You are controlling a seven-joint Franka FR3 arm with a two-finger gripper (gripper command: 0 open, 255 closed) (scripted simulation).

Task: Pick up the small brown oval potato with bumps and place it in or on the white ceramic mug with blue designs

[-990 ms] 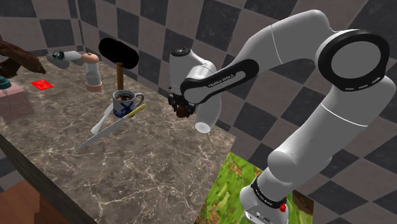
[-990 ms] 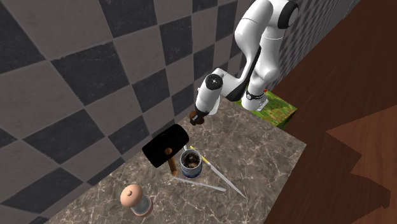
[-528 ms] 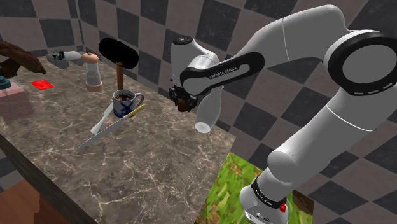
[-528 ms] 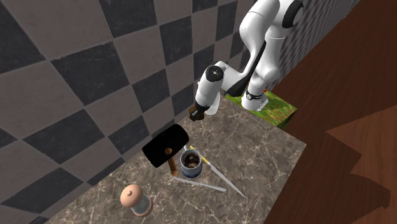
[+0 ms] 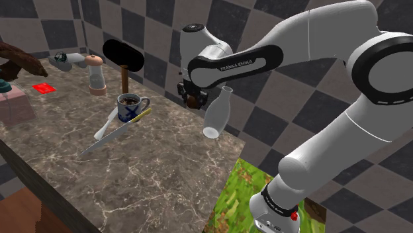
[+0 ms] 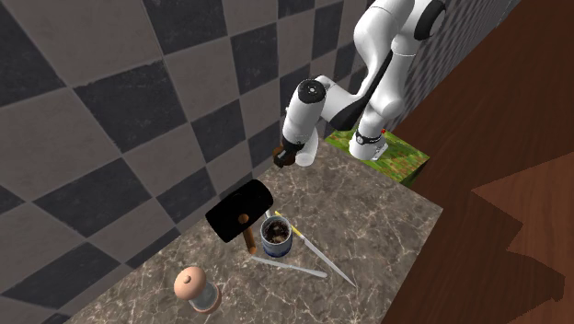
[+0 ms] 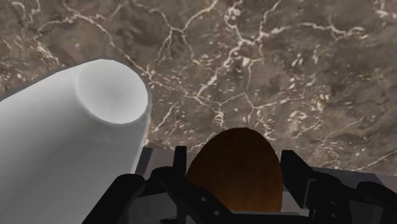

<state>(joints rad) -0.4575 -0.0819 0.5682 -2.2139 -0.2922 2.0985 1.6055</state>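
Potato (image 7: pixel 236 173) first: we see it clasped between the two black fingers (image 7: pixel 294 168), which are closed onto its sides. The gripper (image 5: pixel 188 97) holds it in the air above the counter (image 5: pixel 165 179), well apart from the mug (image 5: pixel 130 107).

Under it we have a brown, marble-look counter with pale veins. Behind that are walls (image 5: pixel 59 26) in big grey and dark checks. In the second exterior view a brown wood floor (image 6: pixel 497 248) runs along the counter's open side. The arm's stand (image 5: pixel 241 188) is a green patterned box at the counter's end.

Now the neighbours. A white bottle (image 5: pixel 217 114) is just beside the gripper, on the shoulder view's right of it; it is tilted, not upright. Over on the shoulder view's left the mug is crowded. A mallet (image 5: pixel 123 55) is just behind it and a long knife (image 5: pixel 106 140) lies in front of it. Farther left we spot a grinder (image 5: pixel 97 73) and a red card (image 5: pixel 44 87).

As for shapes, the potato is egg-shaped, smooth-looking and dark reddish brown. The mug is white with a blue pattern and dark inside, its handle on the gripper's side. The mallet has a fat black head on a brown handle. The bottle is plain white and tapers to a narrow neck.
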